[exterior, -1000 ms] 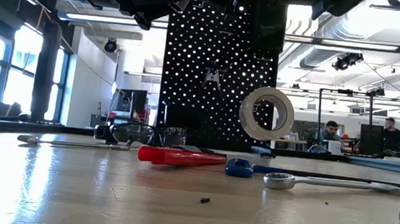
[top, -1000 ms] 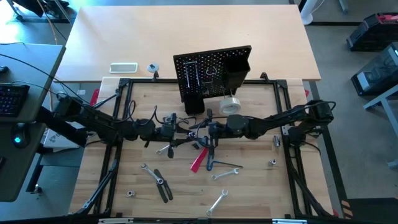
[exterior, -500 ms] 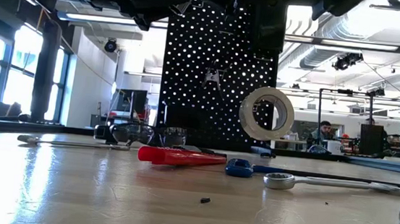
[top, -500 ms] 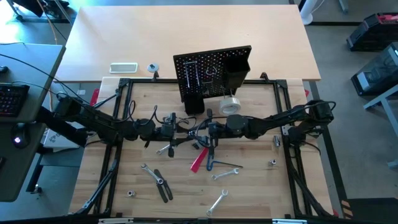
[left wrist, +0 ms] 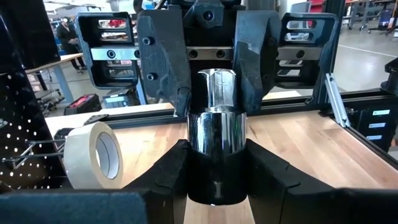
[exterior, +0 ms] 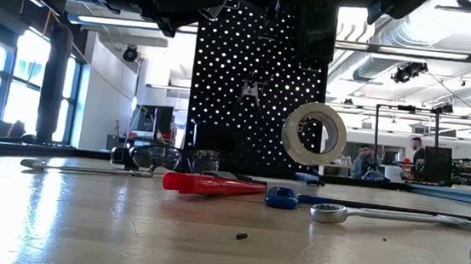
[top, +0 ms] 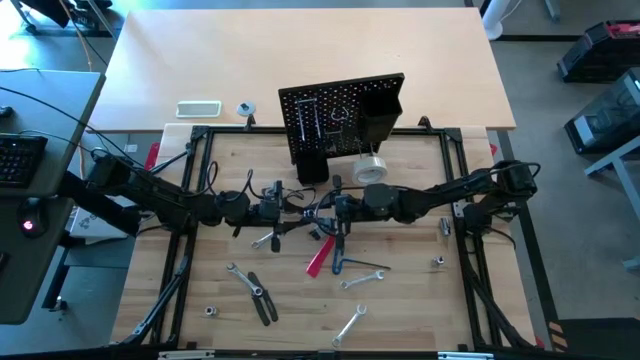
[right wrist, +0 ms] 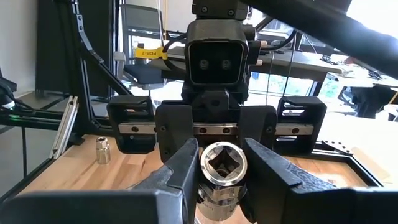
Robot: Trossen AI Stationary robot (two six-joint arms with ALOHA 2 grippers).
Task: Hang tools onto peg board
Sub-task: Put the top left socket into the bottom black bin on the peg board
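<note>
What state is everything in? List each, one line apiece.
chrome socket: clamped between both grippers.
left gripper: shut on the chrome socket.
right gripper: shut on the chrome socket's other end.
tape roll: hung on the peg board.
peg board: upright.
red-handled cutter: lying flat, not hung.

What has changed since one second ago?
The right gripper closed on the silver socket, and the people in the room behind shifted toward the peg board in the low view. The loose tools and tape roll stayed. The left gripper and right gripper stayed mid-table, now both gripping the silver socket.
</note>
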